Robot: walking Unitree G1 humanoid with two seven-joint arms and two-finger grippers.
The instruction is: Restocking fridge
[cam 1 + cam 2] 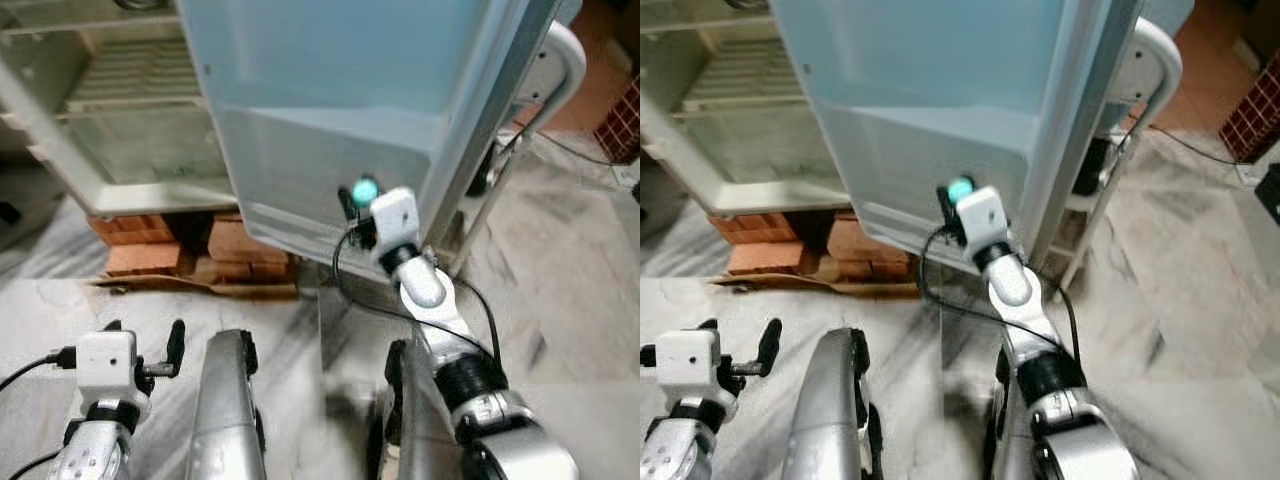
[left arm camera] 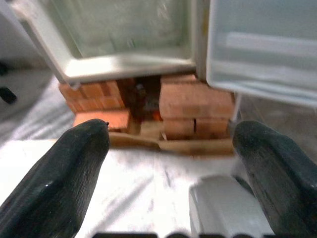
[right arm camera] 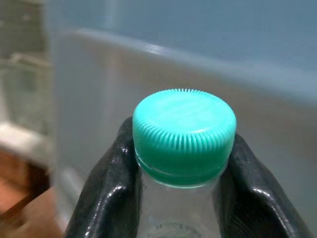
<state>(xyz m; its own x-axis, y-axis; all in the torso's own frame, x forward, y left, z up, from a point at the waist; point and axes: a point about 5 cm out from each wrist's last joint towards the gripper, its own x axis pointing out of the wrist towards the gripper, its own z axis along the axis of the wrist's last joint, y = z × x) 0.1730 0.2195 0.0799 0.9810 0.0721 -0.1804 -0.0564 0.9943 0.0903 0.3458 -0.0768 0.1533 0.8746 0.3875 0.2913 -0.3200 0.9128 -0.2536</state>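
marbled floor (image 1: 580, 300) along the bottom, open fridge (image 1: 130, 120) on bricks (image 1: 235, 245) upper left, right gripper (image 1: 362, 200) at centre clamped on a teal-capped bottle (image 3: 184, 136), left gripper (image 2: 168, 173) spread wide, empty

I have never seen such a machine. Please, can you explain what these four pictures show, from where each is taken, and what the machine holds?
This is a humanoid robot restocking a fridge. Two pictures come from cameras on its head, looking down; two come from its wrists. The right gripper is shut on a clear bottle with a green cap, held close to the open fridge door. The left gripper hangs low, open and holding nothing. The fridge stands on red bricks over a pale marble floor.
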